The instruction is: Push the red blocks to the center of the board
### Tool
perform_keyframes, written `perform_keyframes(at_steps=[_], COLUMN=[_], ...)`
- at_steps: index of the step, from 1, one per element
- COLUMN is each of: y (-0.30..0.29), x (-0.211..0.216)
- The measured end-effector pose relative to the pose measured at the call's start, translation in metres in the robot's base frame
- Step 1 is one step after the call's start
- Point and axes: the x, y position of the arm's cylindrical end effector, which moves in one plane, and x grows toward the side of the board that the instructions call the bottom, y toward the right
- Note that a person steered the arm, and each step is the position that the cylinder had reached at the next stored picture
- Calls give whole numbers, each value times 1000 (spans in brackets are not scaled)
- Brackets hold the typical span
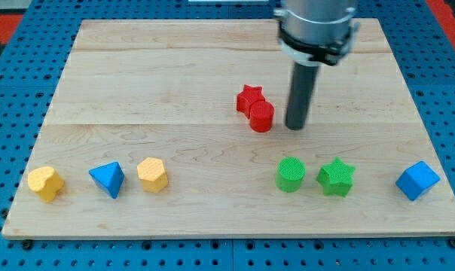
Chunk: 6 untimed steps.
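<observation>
A red star block [249, 98] and a red cylinder block [262, 117] sit touching each other near the middle of the wooden board [137, 83], the cylinder just below and right of the star. My tip [295, 126] rests on the board just right of the red cylinder, with a small gap between them. The dark rod rises from it toward the view's top.
Along the view's bottom stand a yellow heart-like block [45, 183], a blue triangular block [108, 179], a yellow hexagonal block [152, 175], a green cylinder [291, 175], a green star [336, 177] and a blue cube [417, 181]. A blue pegboard surrounds the board.
</observation>
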Motion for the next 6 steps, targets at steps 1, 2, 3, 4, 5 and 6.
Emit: perform_keyframes(at_steps=[1,2,3,4,5,6], y=[-42,-57,-62,-41,-1,6], x=[22,-8,-36,-32,-30,-30])
